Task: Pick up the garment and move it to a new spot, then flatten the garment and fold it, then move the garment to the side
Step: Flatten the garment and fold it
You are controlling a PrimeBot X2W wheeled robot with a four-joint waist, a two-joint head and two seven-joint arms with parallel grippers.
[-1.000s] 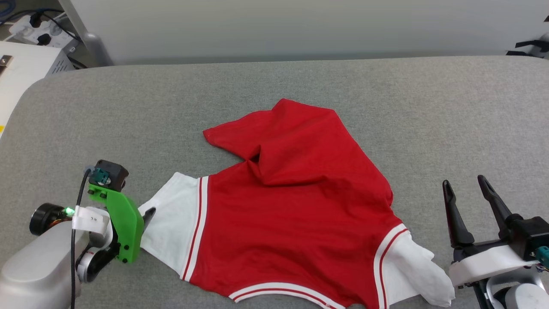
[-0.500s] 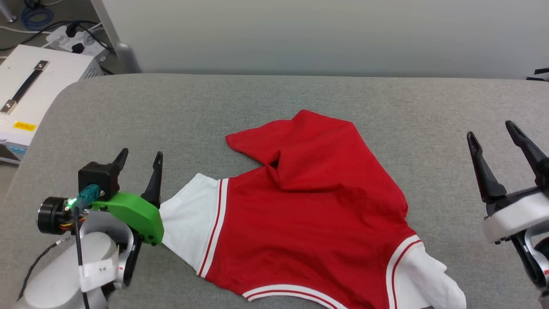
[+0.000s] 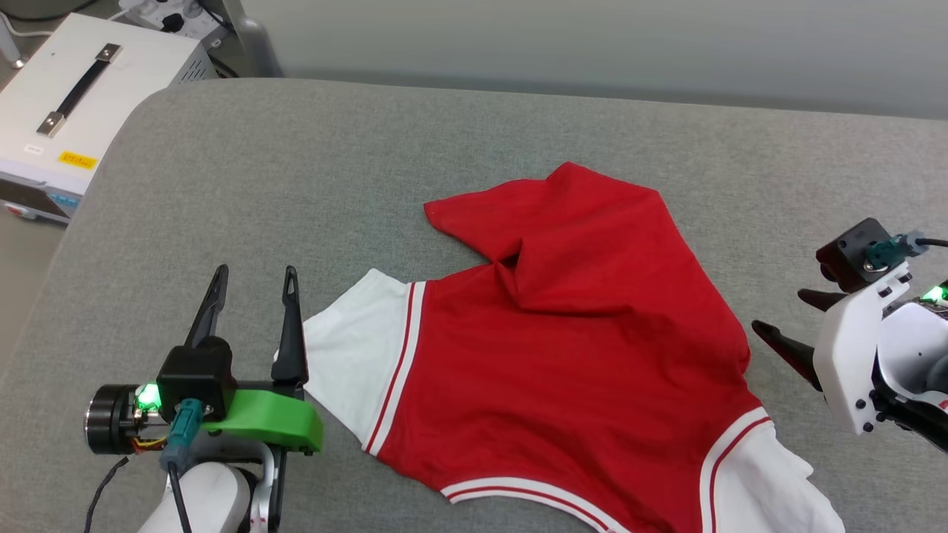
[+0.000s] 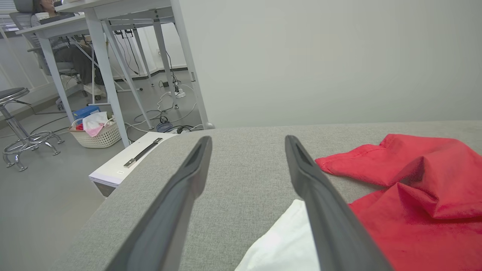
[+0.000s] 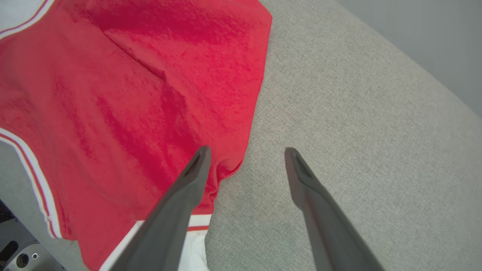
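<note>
A broad bench (image 3: 222, 178), padded and covered in grey woven cloth with a rounded corner, is seen carrying the garment (image 3: 585, 348). The garment is spread across the bench's middle and right, opened out but not flat. Its soft red body is rucked into a raised diagonal ridge where the far part is doubled over, and a deep notch is formed at the far edge. A white short sleeve (image 3: 355, 355), bordered by red-and-white striped trim (image 3: 404, 366), is laid out toward the left, and a second, crumpled white sleeve (image 3: 770, 488) is found at the near right. Beside the bench's far left corner, a white boxy case (image 3: 148, 66) with a dark strap handle is set lower down. The left gripper (image 3: 255, 272) is held just beside the left sleeve, its long, tapered dark fingers spread wide and empty; whether the nearer finger touches the cloth cannot be told. The right gripper (image 3: 779, 311) is held at the garment's right edge, fingers likewise spread wide with nothing between them, one over the red cloth's edge, the other over bare bench.
</note>
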